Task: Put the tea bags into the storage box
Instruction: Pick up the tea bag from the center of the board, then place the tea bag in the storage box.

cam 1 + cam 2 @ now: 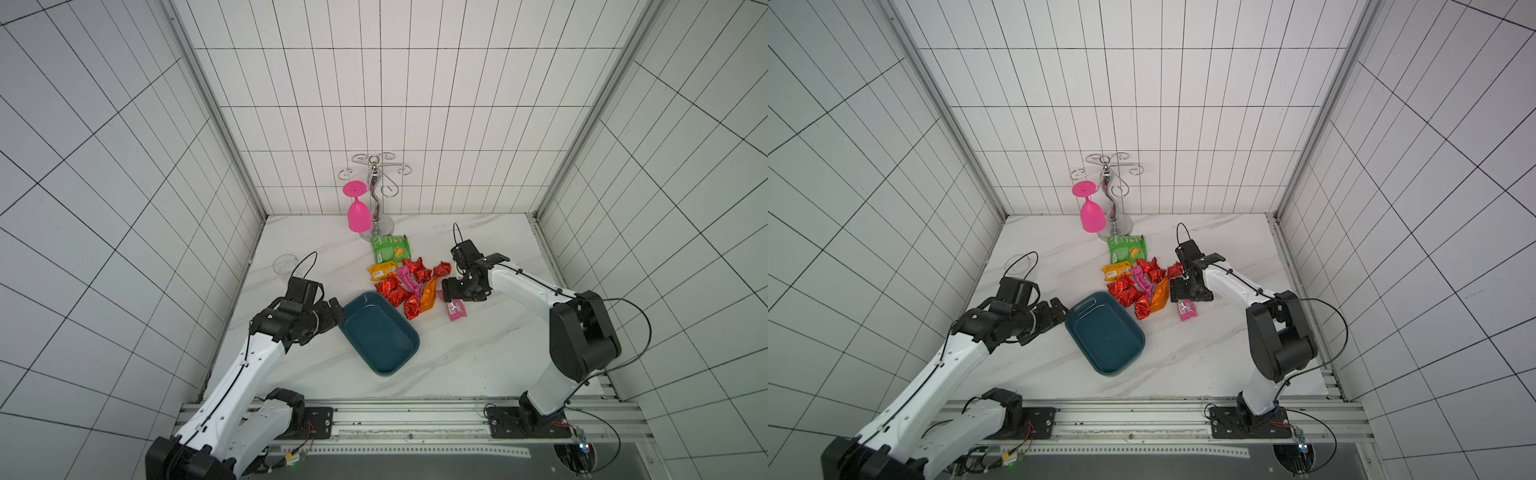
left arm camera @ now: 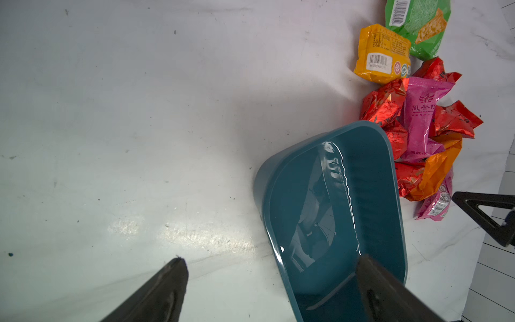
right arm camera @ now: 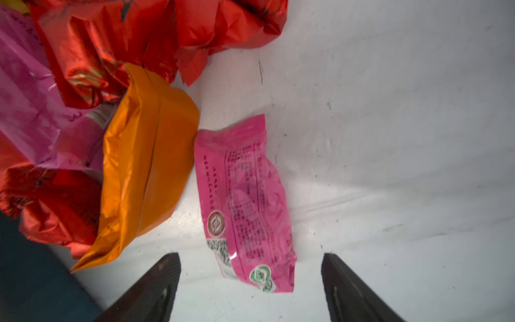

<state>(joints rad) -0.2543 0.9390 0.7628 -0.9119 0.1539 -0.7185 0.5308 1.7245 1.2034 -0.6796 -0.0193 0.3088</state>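
Note:
The tea bags (image 1: 409,282) lie heaped mid-table: several red foil ones (image 1: 390,289), a yellow printed one (image 2: 381,53), an orange one (image 3: 147,167) and a pink one (image 2: 420,117). Another pink sachet (image 3: 242,195) lies apart to the right (image 1: 456,311). My right gripper (image 3: 250,258) hangs open over it, a finger on each side of its near end, not touching. The teal storage box (image 1: 378,332) sits in front of the heap with nothing inside. At its far left corner my left gripper (image 2: 271,263) is open, its fingers either side of the box wall (image 2: 267,195).
A green snack packet (image 1: 390,248) lies behind the heap. Further back a chrome rack (image 1: 376,195) holds a hanging pink wine glass (image 1: 358,214). A clear cup (image 1: 285,264) stands at the left edge. Tiled walls enclose the table on three sides.

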